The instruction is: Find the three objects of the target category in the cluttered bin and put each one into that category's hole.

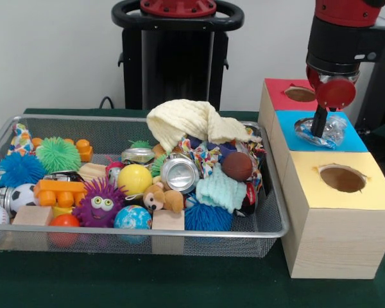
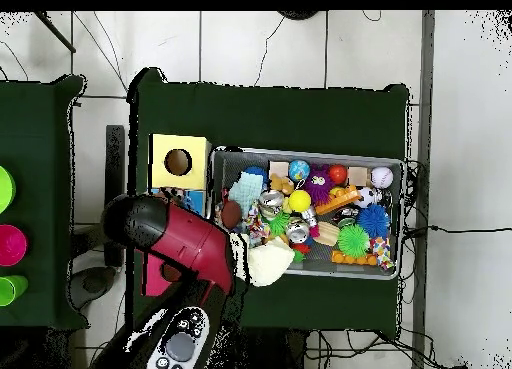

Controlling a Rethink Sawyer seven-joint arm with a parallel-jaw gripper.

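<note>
Front view: dark green tabletop [image 1: 179,282] bears the wire bin [image 1: 269,192] and wooden boxes [image 1: 337,237] before a white wall [image 1: 51,51]; gripper [image 1: 319,128] over crumpled plastic [image 1: 330,131], grip indiscernible.

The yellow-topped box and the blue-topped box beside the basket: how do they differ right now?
The yellow-topped box stands nearest the camera in the front view; the blue-topped box sits behind it. The yellow one's round hole is open and empty, while the blue one has crinkled clear plastic on top under the robot's arm. Both are pale wood.
</note>
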